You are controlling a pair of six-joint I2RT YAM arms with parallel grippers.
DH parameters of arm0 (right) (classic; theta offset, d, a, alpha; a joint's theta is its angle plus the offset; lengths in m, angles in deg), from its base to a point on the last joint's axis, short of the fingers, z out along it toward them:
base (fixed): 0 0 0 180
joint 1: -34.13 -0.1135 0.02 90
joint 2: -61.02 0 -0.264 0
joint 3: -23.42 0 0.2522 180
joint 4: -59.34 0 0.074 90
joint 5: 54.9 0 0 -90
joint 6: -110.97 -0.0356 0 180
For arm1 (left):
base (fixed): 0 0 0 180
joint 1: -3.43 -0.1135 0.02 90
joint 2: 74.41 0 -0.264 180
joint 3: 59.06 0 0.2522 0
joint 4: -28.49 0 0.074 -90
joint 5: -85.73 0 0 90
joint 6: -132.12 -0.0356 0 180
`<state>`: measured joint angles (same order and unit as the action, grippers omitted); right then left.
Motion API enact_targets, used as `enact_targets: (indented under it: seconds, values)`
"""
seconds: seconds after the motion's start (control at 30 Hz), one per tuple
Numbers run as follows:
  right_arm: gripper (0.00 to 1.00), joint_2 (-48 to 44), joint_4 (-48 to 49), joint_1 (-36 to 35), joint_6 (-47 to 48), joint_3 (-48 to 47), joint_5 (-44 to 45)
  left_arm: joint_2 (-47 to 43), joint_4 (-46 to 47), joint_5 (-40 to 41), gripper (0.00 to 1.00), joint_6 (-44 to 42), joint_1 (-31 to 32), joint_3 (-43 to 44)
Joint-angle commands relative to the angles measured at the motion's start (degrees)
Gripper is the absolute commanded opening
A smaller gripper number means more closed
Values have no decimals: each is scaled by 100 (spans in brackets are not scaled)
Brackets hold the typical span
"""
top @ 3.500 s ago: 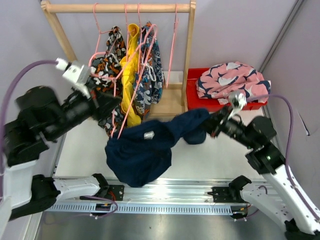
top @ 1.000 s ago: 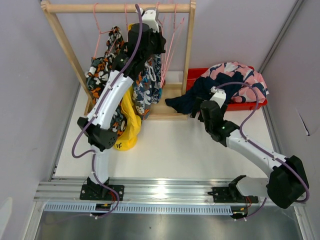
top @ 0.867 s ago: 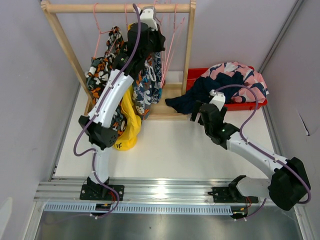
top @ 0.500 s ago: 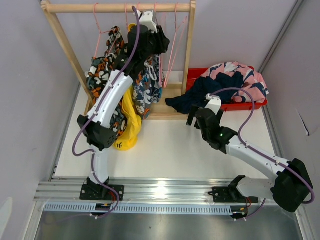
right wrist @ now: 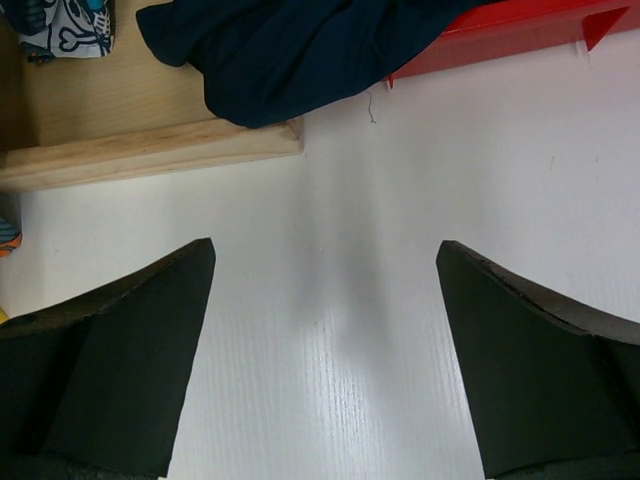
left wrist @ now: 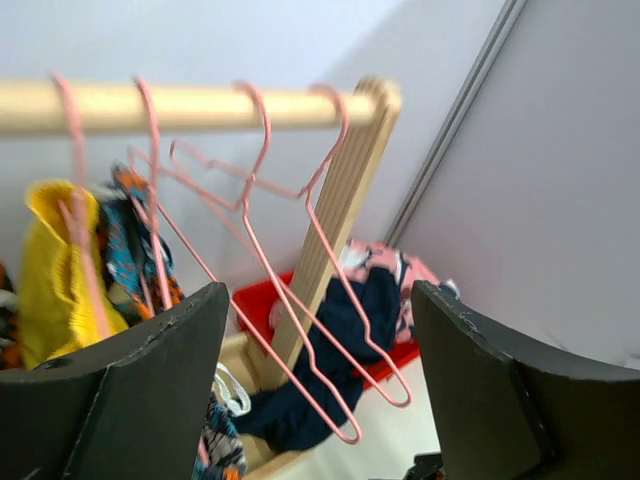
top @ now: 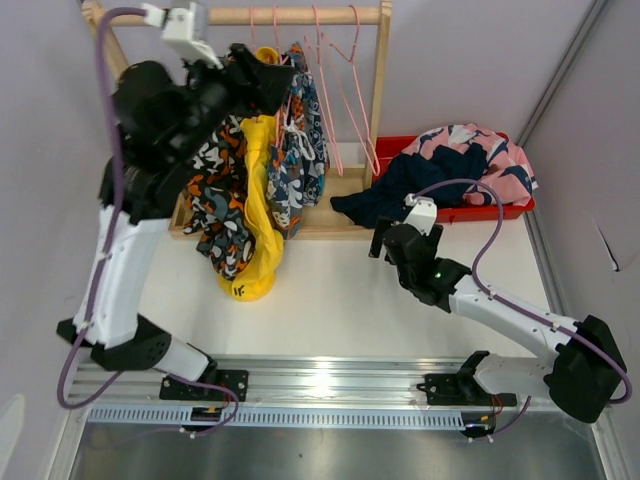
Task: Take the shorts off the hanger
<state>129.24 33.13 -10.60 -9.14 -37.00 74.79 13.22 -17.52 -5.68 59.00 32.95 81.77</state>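
Note:
Three pairs of shorts hang on the wooden rack: camouflage (top: 215,195), yellow (top: 256,190) and blue-orange print (top: 297,150). Empty pink hangers (top: 345,90) hang at the rail's right end. My left gripper (top: 268,78) is up by the rail, open and empty; in its wrist view its fingers (left wrist: 150,400) frame the empty hangers (left wrist: 300,250). The navy shorts (top: 400,190) drape from the red bin (top: 495,212) onto the rack's base, beside the pink shorts (top: 470,150). My right gripper (top: 385,240) is open over the white table, short of the navy shorts (right wrist: 290,50).
The rack's wooden rail (left wrist: 200,105) and right post (top: 378,110) stand close to the left gripper. The rack's base board (right wrist: 150,150) lies just ahead of the right gripper. Purple walls close in at the back and on both sides.
The left gripper has opened, let go of the pink hanger at the rail and swung back to the left. The right arm has drawn back from the bin, still open.

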Motion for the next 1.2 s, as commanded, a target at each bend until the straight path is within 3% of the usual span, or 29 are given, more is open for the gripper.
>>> enact_targets:
  seconds: [0.0,0.07,0.4,1.17]
  values:
    - [99,-152,-29,-184,-259,-46,435,-291,-247,106,79,-308,19,-164]
    - [99,-161,-91,-255,-294,-46,496,-343,-290,325,78,-344,10,-296]
    - [99,-556,-478,-440,-364,112,804,-195,-124,528,45,-449,1,-762]
    - [100,-978,-610,-422,-505,526,866,482,0,1520,46,-730,19,-912]
